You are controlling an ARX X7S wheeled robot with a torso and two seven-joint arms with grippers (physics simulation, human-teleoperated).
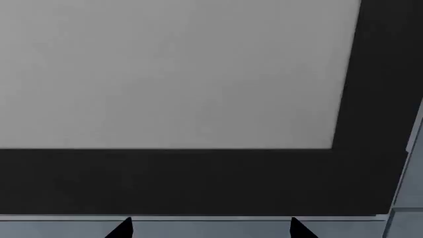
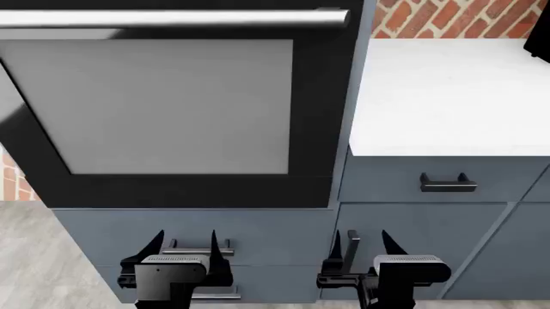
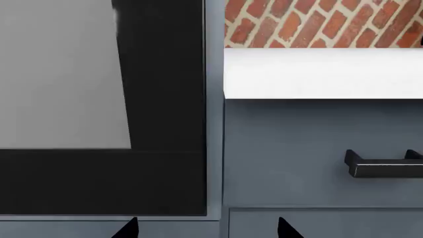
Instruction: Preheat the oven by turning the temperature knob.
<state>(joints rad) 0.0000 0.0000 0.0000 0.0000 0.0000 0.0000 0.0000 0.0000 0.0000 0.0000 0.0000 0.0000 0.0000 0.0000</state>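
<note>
From the head camera I see the oven (image 2: pixel 185 106) filling most of the upper left: black frame, wide grey glass window (image 2: pixel 172 106), long silver bar handle (image 2: pixel 172 17) across its top edge. No temperature knob or icon strip shows in any view I have. The oven door is closed, its face square to me.

Right of the oven, the white tabletop (image 2: pixel 447 96) runs back to a red brick wall (image 2: pixel 447 18). Under it, a blue-grey drawer (image 2: pixel 429 183) with a small dark handle (image 2: pixel 447 183). Below the oven, more blue-grey drawer fronts (image 2: pixel 198 225).

Both arms are low, the left in front of the drawers beneath the oven, the right in front of the cupboard door beside them, well below the window.

Left hand (image 2: pixel 184 244): fingers spread apart, tips pointing up at the cabinet front, nothing between them, no contact that I can make out. Left wrist camera shows only the two dark fingertips (image 1: pixel 122 229) at the frame edge, with the oven's window corner and black lower frame ahead.

Right hand (image 2: pixel 369 243): likewise spread open, empty, touching nothing. Its wrist camera shows two fingertips (image 3: pixel 127 229) apart, facing the seam between oven frame and the neighbouring drawer.
</note>
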